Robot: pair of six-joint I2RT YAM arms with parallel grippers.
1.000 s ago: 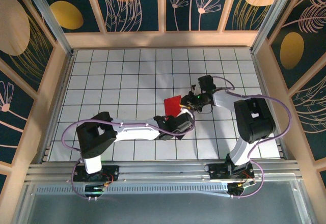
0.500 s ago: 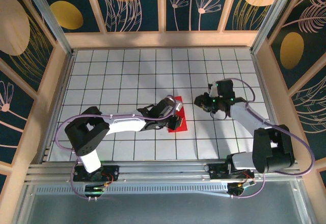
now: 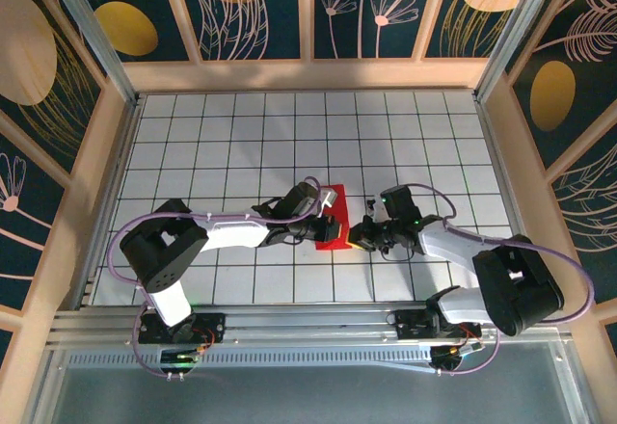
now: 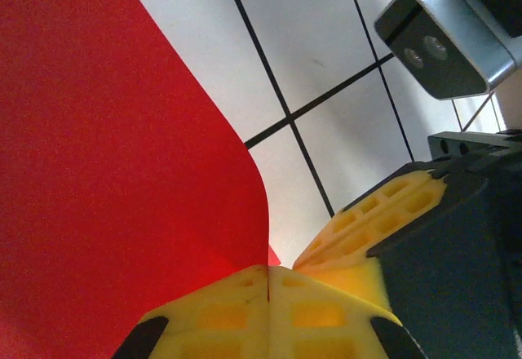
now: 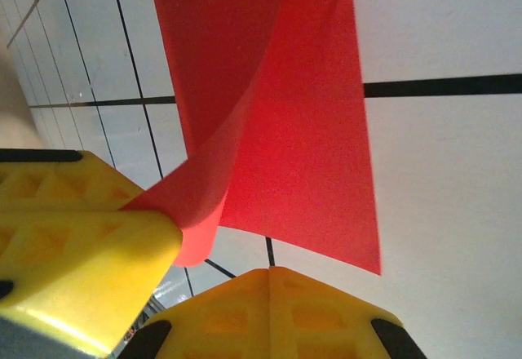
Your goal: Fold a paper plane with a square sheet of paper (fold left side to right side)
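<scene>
Near the middle of the gridded table (image 3: 241, 135), between the two arms: the square sheet of paper (image 5: 277, 130), lower layer lying flat, upper flap curling over it in a soft, uncreased roll. Left gripper (image 4: 267, 271): clenched on the edge of that flap, red caught between the pads (image 4: 220, 310). Right gripper (image 5: 269, 271): fingers (image 5: 326, 318) pressed together on nothing, tip just beside the near edge of the flat layer. Looks like mid-fold, edges not yet matched. Risks a skewed crease if let go before matching edge to edge. Could drag the whole sheet across the table, with nothing visibly pinning the lower layer. May crumple or tear the thin paper where pinched, if pulled too hard. Could also knock the two claws together at such close quarters.
</scene>
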